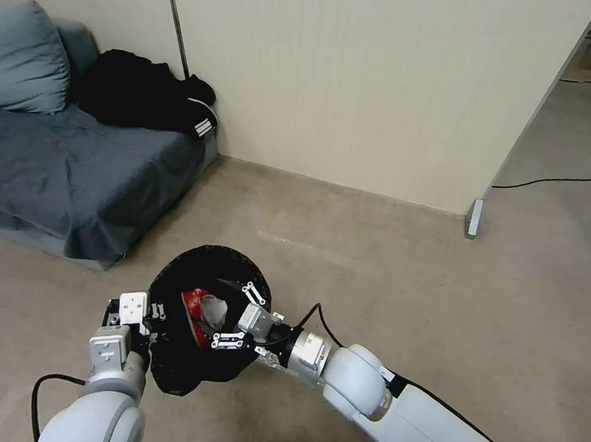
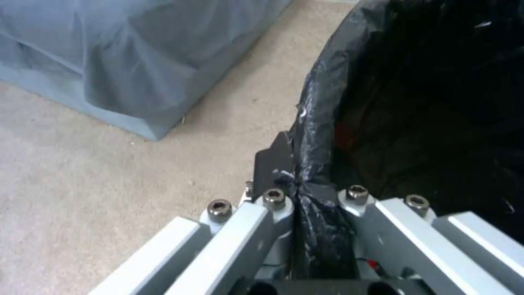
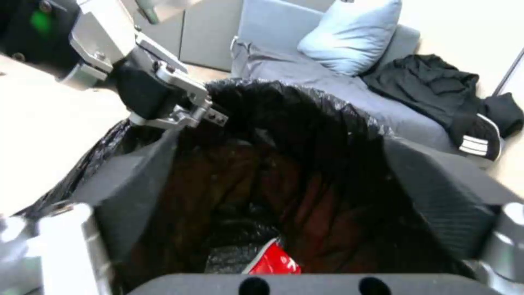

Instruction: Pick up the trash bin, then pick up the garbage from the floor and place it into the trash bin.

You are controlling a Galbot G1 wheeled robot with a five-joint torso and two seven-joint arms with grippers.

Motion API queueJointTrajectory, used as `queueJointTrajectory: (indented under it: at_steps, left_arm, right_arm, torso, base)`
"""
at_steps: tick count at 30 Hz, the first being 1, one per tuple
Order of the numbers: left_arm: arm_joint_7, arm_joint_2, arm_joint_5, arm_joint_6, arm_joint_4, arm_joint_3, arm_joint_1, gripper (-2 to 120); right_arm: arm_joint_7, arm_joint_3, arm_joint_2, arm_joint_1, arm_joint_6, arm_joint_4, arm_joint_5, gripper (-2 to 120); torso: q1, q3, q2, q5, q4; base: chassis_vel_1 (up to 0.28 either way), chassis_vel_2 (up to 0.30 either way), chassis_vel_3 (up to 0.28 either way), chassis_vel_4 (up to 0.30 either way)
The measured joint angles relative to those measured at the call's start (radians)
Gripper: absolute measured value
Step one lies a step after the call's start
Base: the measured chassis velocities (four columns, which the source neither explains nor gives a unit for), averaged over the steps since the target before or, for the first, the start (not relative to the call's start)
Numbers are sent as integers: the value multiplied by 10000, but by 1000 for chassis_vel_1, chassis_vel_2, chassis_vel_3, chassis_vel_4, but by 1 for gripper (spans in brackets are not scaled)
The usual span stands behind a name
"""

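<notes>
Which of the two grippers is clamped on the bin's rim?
The left gripper, shut on the trash bin's bag-covered rim. The right gripper hangs open over the bin's mouth, holding nothing.

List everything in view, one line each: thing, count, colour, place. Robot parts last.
trash bin: one, lined with black bag, held off the floor before the robot
garbage: red packet with a greyish piece, inside the bin
sofa: one, grey-blue, far left by the wall
pillow: one, grey-blue, on the sofa
clothing: one heap, black with white stripes, on the sofa's end
cable: one, black, on the floor far right
left gripper: shut on the bin's rim
right gripper: open, over the bin's mouth
</notes>
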Motion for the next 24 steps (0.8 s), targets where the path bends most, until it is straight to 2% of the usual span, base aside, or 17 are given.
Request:
queueJointTrajectory:
  at_steps: [1,6,13,15,16,17,19,24]
  left_arm:
    - [0,1,0,1,5,0,-7,1]
    - [1,10,17,1,50,1,-11,1]
    - [5,42,48,7,125,20,-26,1]
    - [10,67,48,8,158,7,-31,1]
    - [11,81,48,8,181,-12,-36,1]
    - [11,81,48,8,181,-12,-36,1]
    - [12,99,44,8,244,-51,-76,1]
    - [13,109,41,-10,334,-69,-127,1]
  right_arm:
    - [17,45,-23,33,-19,91,18,98]
    - [222,377,8,211,-149,513,184,100]
    - [1476,1222,205,443,-749,1349,503,100]
    - [2149,1648,110,331,-1389,1684,510,100]
    - [2840,1949,7,173,-2106,1915,606,100]
    - [2840,1949,7,173,-2106,1915,606,100]
    - [3772,2526,-81,-175,-2867,2063,906,100]
    - [4212,3388,-20,-711,-3096,1957,985,100]
  torso:
    - [0,0,0,0,0]
    - [0,0,0,0,0]
    - [0,1,0,0,1]
    - [0,1,0,2,1]
    - [0,0,0,0,0]
    - [0,0,0,0,0]
    - [0,0,0,1,-1]
    - [0,1,0,1,-1]
  base:
    - [0,0,0,0]
    - [0,0,0,0]
    - [0,0,0,0]
    - [0,0,0,0]
    - [0,0,0,0]
    - [0,0,0,0]
    - [0,0,0,0]
    - [0,0,0,0]
